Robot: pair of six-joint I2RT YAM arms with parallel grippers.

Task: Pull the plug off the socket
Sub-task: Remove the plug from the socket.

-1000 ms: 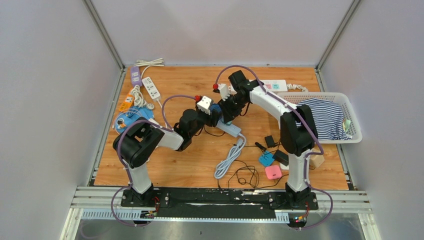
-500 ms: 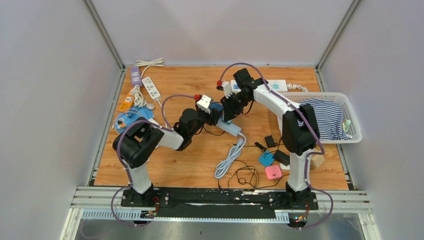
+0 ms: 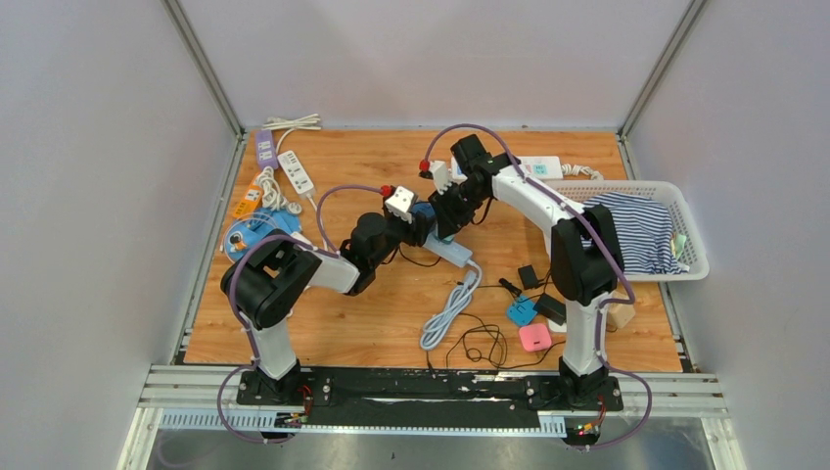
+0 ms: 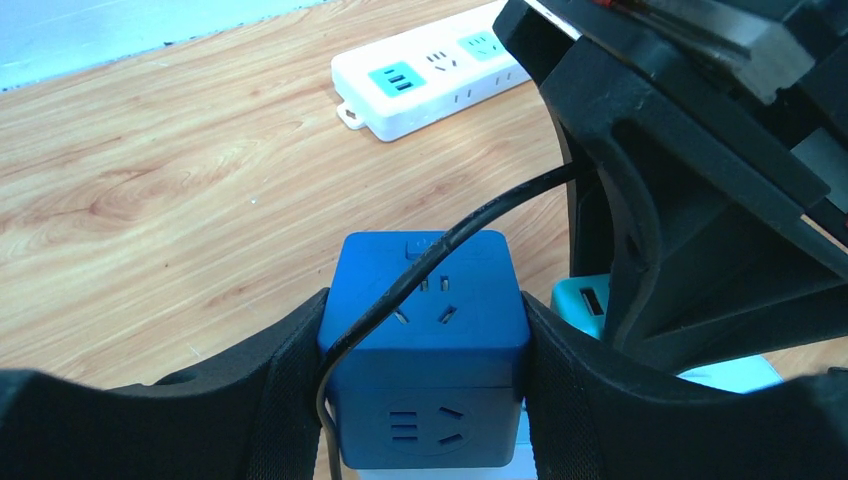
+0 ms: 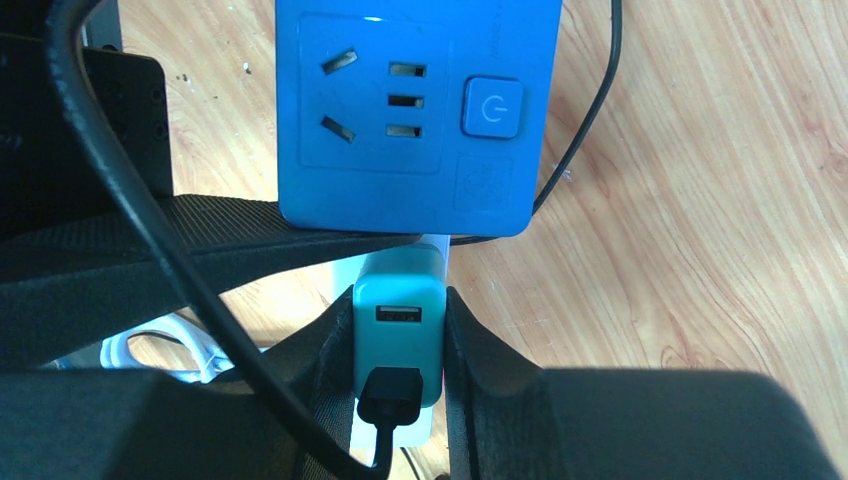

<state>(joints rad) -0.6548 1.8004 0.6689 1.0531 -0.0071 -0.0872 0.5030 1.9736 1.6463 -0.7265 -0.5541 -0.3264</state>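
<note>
A blue cube socket (image 4: pixel 425 340) stands on a pale blue power strip (image 3: pixel 452 253) at mid-table. My left gripper (image 4: pixel 425 405) is shut on the cube's two sides. A teal USB charger plug (image 5: pixel 398 325) with a black cable (image 5: pixel 395 400) in its port sits in the strip right beside the cube (image 5: pixel 415 110). My right gripper (image 5: pixel 398 350) is shut on the teal plug from above. The plug also shows in the left wrist view (image 4: pixel 580 300), half hidden by the right gripper. In the top view both grippers, left (image 3: pixel 416 223) and right (image 3: pixel 445 220), meet over the strip.
A white power strip (image 3: pixel 538 166) lies at the back, a white basket (image 3: pixel 685 211) with striped cloth at the right. More strips (image 3: pixel 279 166) lie at the back left. The strip's white cord (image 3: pixel 448 308), black cables and small chargers (image 3: pixel 534 337) lie near the front.
The right wrist shifted slightly right, then back left. Both grips are unchanged and the left arm has not moved.
</note>
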